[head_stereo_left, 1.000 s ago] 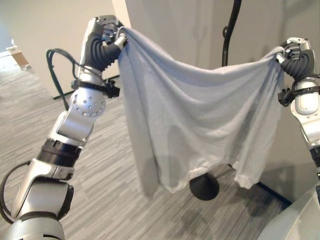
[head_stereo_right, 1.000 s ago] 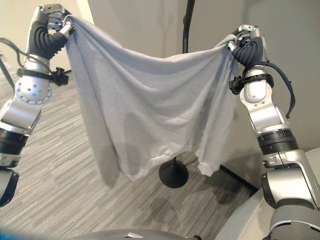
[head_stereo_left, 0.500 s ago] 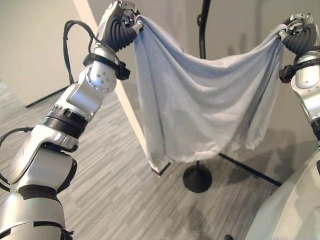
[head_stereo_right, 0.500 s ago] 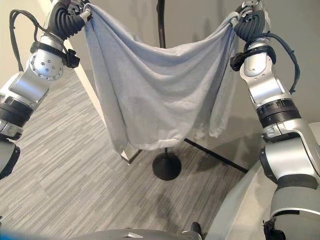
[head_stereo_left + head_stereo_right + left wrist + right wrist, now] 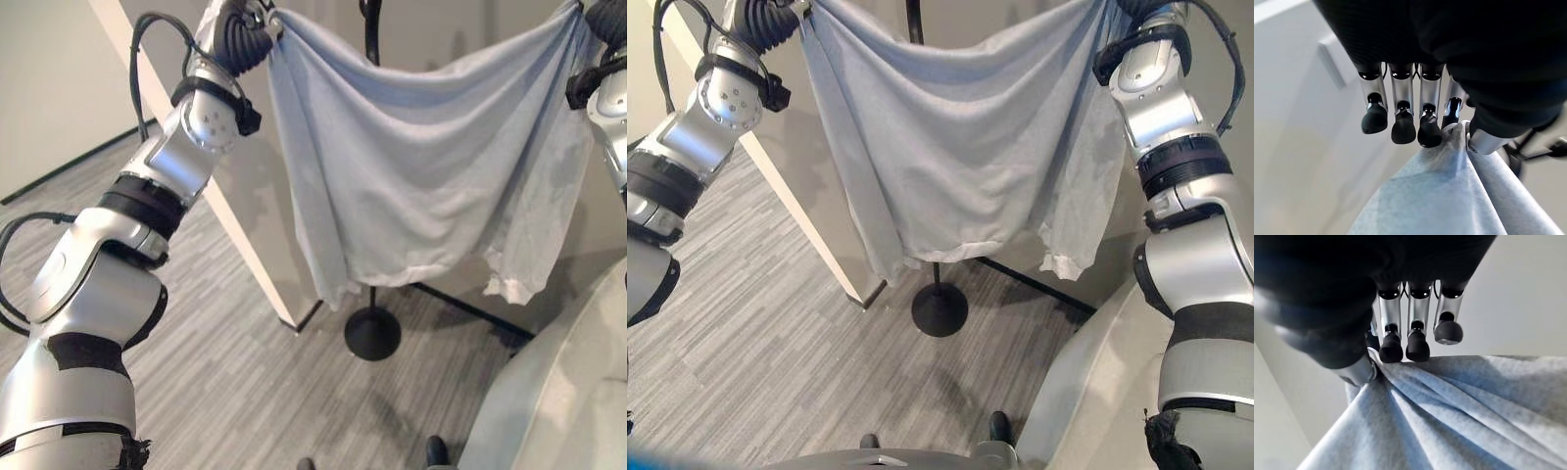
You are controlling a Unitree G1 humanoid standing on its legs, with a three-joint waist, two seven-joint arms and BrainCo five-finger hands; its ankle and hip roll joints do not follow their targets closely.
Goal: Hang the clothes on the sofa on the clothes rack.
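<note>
Looking down past your arms, you see grey striped carpet floor [image 5: 235, 392] nearest you, with one pale curved sofa edge [image 5: 558, 392] at about 5 o'clock. Beyond that sits one round black base [image 5: 372, 333] of the clothes rack, a flat disc with a thin dark pole [image 5: 914, 20] rising from it behind the cloth. One garment [image 5: 421, 166], a soft pale blue-grey knit with a stitched hem along its lower edge, hangs spread between your two hands and sags in a shallow curve at the middle, well clear of the floor. Your left hand [image 5: 1415, 122] at 11 o'clock pinches one top corner of it: dark fingertips curl down onto the bunched fabric against the thumb. Your right hand [image 5: 1400, 345] at 1 o'clock pinches the other corner the same way, folds fanning out from the grip. No writing can be read on the cloth. Farthest off stands a plain pale wall [image 5: 59, 88] with a white corner post [image 5: 225, 225].
</note>
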